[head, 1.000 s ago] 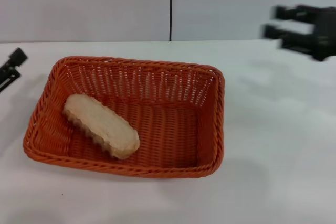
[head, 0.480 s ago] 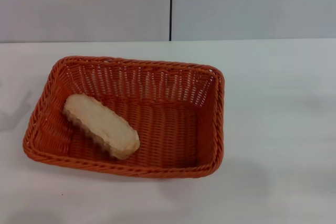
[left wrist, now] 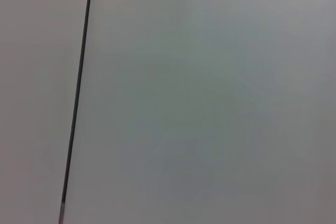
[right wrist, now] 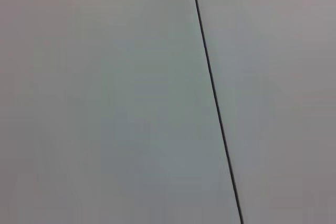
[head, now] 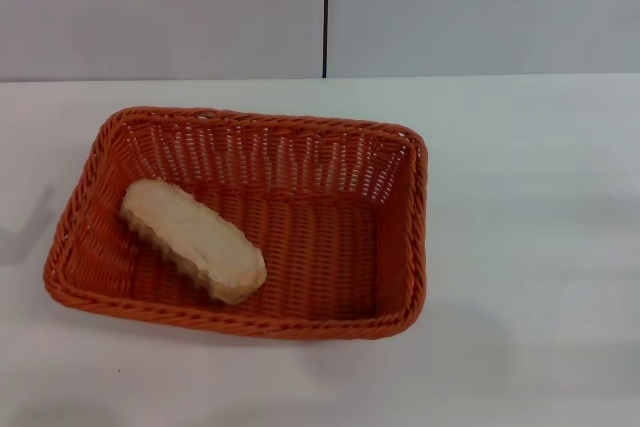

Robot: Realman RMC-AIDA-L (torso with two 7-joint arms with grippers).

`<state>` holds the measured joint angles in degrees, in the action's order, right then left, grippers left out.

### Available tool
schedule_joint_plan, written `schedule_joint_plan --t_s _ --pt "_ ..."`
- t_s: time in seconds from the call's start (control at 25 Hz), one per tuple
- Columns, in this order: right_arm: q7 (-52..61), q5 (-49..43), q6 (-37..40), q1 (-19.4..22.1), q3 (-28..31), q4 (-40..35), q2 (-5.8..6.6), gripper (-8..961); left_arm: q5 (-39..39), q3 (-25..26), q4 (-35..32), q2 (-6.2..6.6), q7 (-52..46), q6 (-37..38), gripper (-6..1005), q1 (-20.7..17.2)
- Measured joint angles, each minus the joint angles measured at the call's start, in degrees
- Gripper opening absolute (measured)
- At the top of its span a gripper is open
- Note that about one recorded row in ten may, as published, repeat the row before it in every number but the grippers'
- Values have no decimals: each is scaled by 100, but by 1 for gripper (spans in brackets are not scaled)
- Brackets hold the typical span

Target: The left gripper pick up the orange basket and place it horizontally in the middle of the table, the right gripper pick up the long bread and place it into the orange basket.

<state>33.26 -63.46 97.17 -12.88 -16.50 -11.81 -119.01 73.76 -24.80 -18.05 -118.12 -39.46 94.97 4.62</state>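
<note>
The orange basket (head: 400, 237) lies lengthwise across the middle of the white table (head: 530, 247) in the head view. Inside it, toward its left end, the long bread (head: 193, 239) rests on the woven floor with its pale underside up, slanting from upper left to lower right. Neither the left gripper nor the right gripper shows in any view. Both wrist views hold only a plain grey wall with a thin dark seam (left wrist: 76, 98) (right wrist: 215, 98).
A grey wall with a vertical dark seam (head: 325, 12) rises behind the table's far edge. White tabletop stretches to the right of the basket and in front of it.
One second ago the left gripper stood at the far left edge and the right gripper at the upper right; both have withdrawn out of the head view. Basket and bread have not moved.
</note>
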Motion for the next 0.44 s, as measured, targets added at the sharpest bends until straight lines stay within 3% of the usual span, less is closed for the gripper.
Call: schedule_joint_plan --t_s 0.44 --pt "-13 -15 -34 -57 -2 135 11 598 -9 34 172 -17 39 -1 816 15"
